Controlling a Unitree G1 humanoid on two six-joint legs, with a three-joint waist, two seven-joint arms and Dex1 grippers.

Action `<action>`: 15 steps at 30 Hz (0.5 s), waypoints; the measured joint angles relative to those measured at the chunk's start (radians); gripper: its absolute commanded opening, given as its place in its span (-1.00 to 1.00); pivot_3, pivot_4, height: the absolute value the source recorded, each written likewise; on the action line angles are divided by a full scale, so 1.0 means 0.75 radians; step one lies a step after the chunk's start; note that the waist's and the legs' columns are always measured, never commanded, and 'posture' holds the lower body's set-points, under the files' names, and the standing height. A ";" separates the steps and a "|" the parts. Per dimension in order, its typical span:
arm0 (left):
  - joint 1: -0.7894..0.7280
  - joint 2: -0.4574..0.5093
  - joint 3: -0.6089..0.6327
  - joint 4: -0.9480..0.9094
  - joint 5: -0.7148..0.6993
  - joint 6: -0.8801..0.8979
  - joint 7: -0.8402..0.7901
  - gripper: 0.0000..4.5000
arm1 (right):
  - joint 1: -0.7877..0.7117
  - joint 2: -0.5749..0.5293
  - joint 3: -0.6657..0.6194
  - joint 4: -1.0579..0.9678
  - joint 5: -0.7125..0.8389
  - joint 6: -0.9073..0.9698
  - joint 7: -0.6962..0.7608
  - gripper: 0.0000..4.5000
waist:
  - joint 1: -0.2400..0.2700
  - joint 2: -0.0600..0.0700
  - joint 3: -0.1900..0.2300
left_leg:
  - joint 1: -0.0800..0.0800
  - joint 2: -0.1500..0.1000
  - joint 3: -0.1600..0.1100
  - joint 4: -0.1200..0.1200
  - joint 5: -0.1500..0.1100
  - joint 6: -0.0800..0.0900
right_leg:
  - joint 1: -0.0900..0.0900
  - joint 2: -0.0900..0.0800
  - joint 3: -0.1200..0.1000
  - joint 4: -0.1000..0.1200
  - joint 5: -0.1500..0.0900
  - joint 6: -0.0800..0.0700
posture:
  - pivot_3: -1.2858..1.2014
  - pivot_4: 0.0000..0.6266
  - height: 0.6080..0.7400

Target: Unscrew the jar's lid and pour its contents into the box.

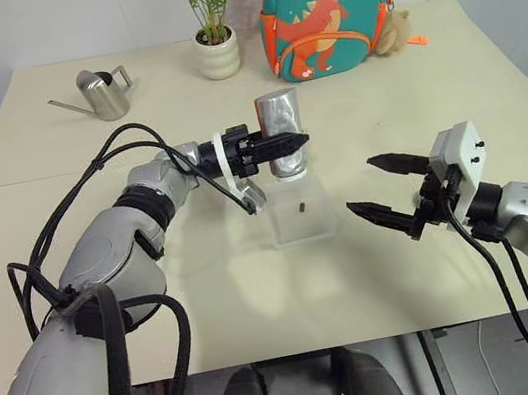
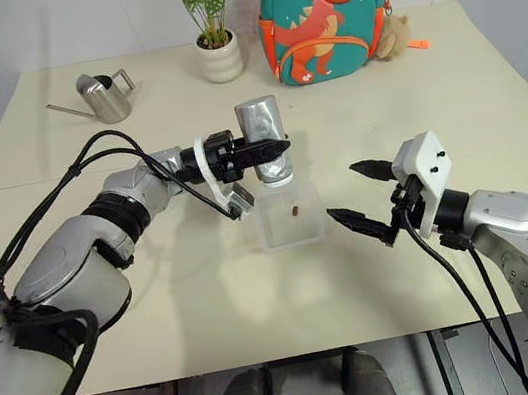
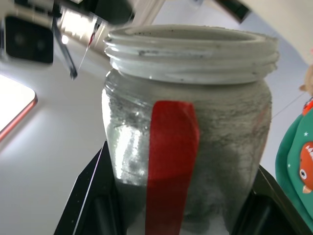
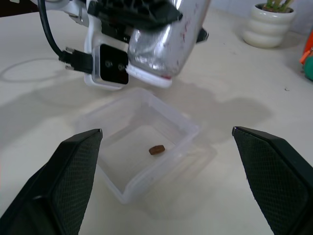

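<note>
My left gripper [image 1: 291,141] is shut on the jar [image 1: 278,114], a shiny silver cylinder with a red stripe [image 3: 171,161]. The jar is held tipped over, its open white threaded mouth [image 4: 149,77] pointing down just above the box [image 1: 325,220]. The box is clear plastic and stands on the table's middle. One small brown pellet, the contents [image 4: 156,150], lies on the box's floor. My right gripper [image 1: 360,184] is open and empty, hovering level to the right of the box with its fingertips pointing at it. The lid is out of view.
At the back of the cream table [image 1: 409,92] stand a steel watering can [image 1: 105,92], a potted plant [image 1: 217,48] and a green dinosaur backpack [image 1: 326,10] with a plush toy [image 1: 396,30] beside it. The table's front edge runs close below my arms.
</note>
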 measured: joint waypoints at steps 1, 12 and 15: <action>-0.005 -0.003 -0.012 0.003 0.006 0.006 -0.005 -0.13 | -0.001 0.003 0.010 0.005 -0.001 -0.003 0.000 0.99 | 0.000 0.000 0.000 | 0.000 0.000 0.000 0.000 0.000 0.000 | 0.000 0.000 0.000 0.000 0.000 0.000 | 0.03 -0.52 1.00; -0.074 -0.022 -0.125 -0.009 0.074 0.070 -0.071 -0.13 | -0.062 0.056 0.062 0.093 -0.032 -0.062 0.008 0.99 | -0.009 0.000 0.000 | 0.001 -0.001 0.002 0.000 0.001 -0.001 | 0.000 0.000 0.002 0.001 0.000 0.000 | 0.03 -0.52 1.00; -0.081 -0.023 -0.166 -0.002 0.097 0.079 -0.094 -0.13 | -0.097 0.073 0.085 0.129 -0.047 -0.088 0.016 0.99 | -0.009 0.000 0.000 | 0.001 -0.001 0.002 0.001 0.001 -0.001 | 0.000 0.000 0.002 0.002 0.000 0.000 | 0.03 -0.52 1.00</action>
